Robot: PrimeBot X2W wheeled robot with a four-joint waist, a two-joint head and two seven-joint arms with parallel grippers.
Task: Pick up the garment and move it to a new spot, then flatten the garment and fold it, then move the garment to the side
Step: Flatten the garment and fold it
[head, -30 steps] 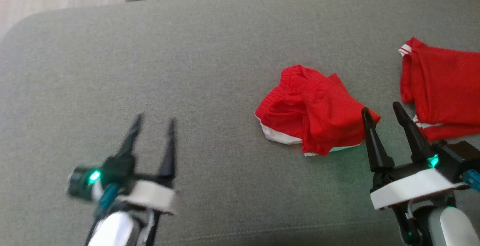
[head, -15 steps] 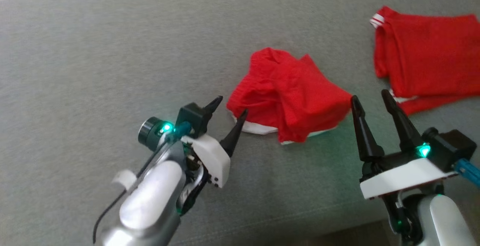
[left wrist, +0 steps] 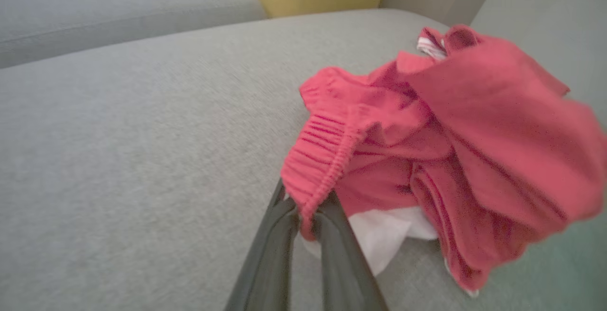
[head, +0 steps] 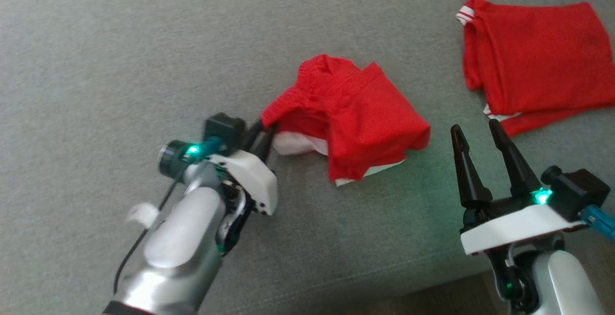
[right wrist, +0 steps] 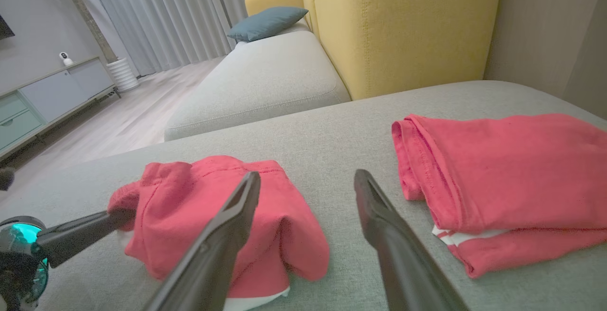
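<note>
The left pincer (head: 264,130), seen open and short of the cloth half a second ago, is now closed on the elastic waistband at the left edge of the crumpled red garment (head: 355,113). The garment lies mid-way across the grey sofa (head: 120,65). The right pincer (head: 473,127) is held open, near and just right of it. The grasp is judged made, so lifting can follow. A folded red cloth (head: 533,55) lies far right.

The garment (head: 355,113) is red with a white hem. The folded cloth (head: 533,55) is red with white stripes at its edge. The sofa (head: 120,55) is grey. My left tool (head: 266,128) and right tool (head: 473,127) are black with white bodies and green lights.
</note>
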